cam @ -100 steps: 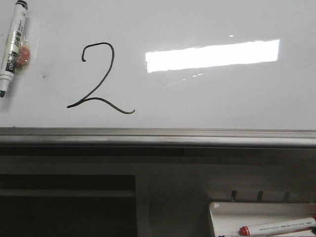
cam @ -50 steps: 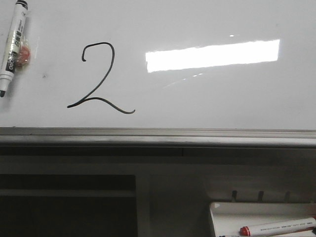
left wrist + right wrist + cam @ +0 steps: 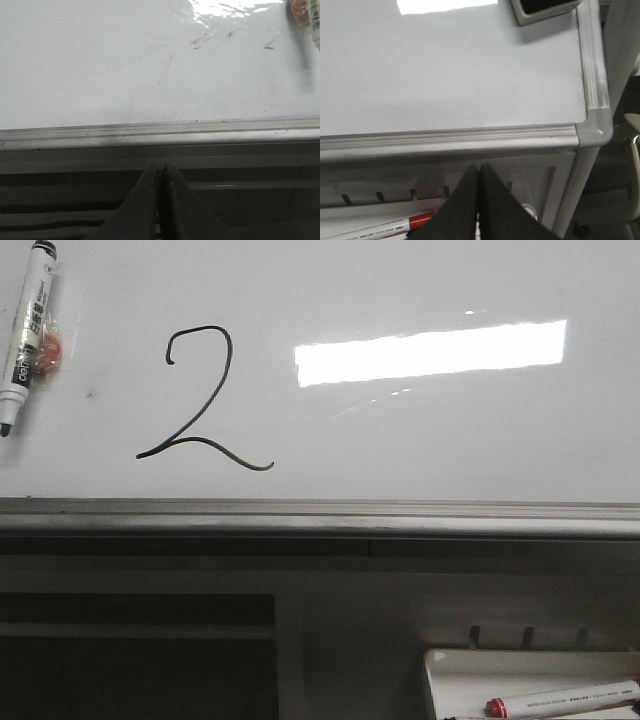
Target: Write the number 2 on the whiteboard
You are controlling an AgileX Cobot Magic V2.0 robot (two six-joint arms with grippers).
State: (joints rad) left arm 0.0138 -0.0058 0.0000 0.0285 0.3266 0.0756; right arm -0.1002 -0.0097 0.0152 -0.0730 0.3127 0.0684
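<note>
— Nearest the robot, what shows?
— A small white tray (image 3: pixel 450 675) holding a red-capped marker (image 3: pixel 560 699). The left gripper (image 3: pixel 160 200) and the right gripper (image 3: pixel 479 200) both have their fingers pressed together, pinching nothing, below the grey edge rail (image 3: pixel 320 518).

— And beyond the rail?
— The whiteboard (image 3: pixel 420 440), with the number 2 (image 3: pixel 200 400) drawn left of centre. A black-capped marker (image 3: pixel 25 335) lies on the board near its left edge, well apart from the digit.
</note>
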